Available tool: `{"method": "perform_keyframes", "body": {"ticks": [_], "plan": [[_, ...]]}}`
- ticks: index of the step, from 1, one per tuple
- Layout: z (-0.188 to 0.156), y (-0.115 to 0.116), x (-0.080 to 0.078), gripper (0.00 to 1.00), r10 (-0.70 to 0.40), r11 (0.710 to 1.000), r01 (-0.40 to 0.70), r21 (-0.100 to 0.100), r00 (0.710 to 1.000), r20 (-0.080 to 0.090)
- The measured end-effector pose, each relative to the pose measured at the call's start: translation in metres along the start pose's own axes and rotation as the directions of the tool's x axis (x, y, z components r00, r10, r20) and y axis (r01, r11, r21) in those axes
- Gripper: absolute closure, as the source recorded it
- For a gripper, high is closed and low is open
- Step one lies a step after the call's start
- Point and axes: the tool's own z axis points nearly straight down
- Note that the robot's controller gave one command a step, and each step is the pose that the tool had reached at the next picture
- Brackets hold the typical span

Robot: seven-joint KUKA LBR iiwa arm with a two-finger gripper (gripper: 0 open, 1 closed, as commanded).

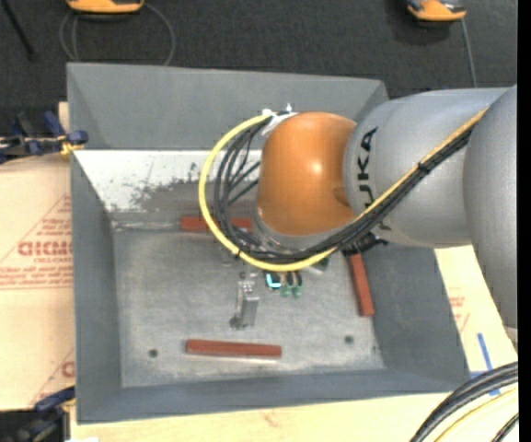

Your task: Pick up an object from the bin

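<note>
- While the claw (244, 306) hangs over the bare middle of the bin (136, 284), nothing shows in its grip, and I cannot tell whether it is apart or together.
- Nearest to it is the long red-brown bar (233, 349), which lies flat at 6 o'clock, apart from the claw.
- A second bar (362, 285) lies at 3 o'clock, and a third bar (194, 224) at 11 o'clock.
- The step looks like the approach. Next, I judge, the claw must shift toward 6 o'clock, straddle the bar's narrow width and descend.

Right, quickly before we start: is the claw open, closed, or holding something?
Claw: cannot be told whether open or closed. It hangs just behind the long red-brown stick lying near the front wall of the bin.
</note>
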Motion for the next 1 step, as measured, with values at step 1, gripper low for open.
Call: {"method": "perform_keyframes", "body": {"ticks": [1], "plan": [[0.0987, 0.0028, 0.0542, 0.00, -0.047, 0.999, 0.047, 0.000, 0.999, 0.003]]}}
